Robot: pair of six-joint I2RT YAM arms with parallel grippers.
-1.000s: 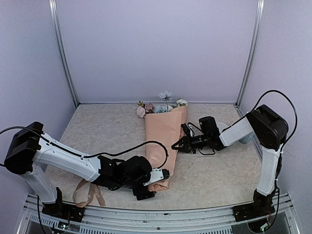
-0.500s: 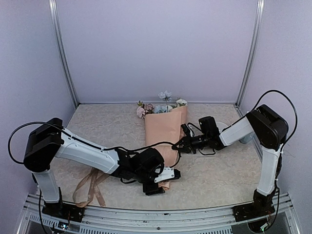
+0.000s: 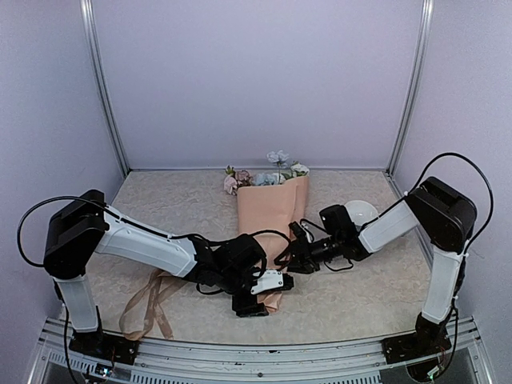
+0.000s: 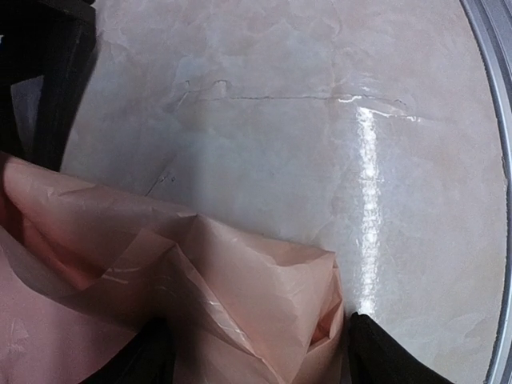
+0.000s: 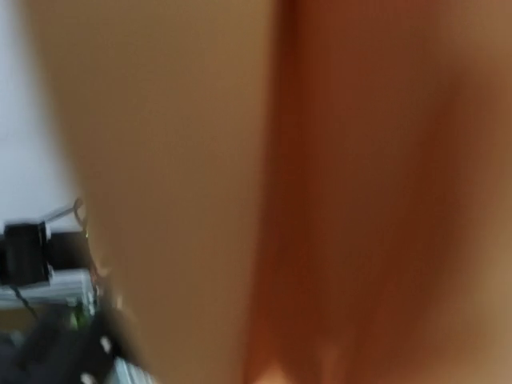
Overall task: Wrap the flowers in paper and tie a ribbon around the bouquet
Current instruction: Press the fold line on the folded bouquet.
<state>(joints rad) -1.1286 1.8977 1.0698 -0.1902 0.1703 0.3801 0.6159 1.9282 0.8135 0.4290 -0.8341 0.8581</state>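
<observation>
The wrist and overhead views show the left gripper (image 4: pixel 256 356) clamping the bouquet (image 4: pixel 200 280) tail. Overhead, flowers (image 3: pixel 268 174) fill its rim. The right gripper (image 3: pixel 290 256) stands half open beside the bouquet.

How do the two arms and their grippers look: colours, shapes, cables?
The left arm and right arm have white tube links, boxy black joints and looping black cables. The left gripper is black with a white plate; the right gripper looks all black.

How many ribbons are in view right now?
1. The ribbon lies loose at the near left of the table, apart from the bouquet. Another could be hidden under the bouquet.
</observation>
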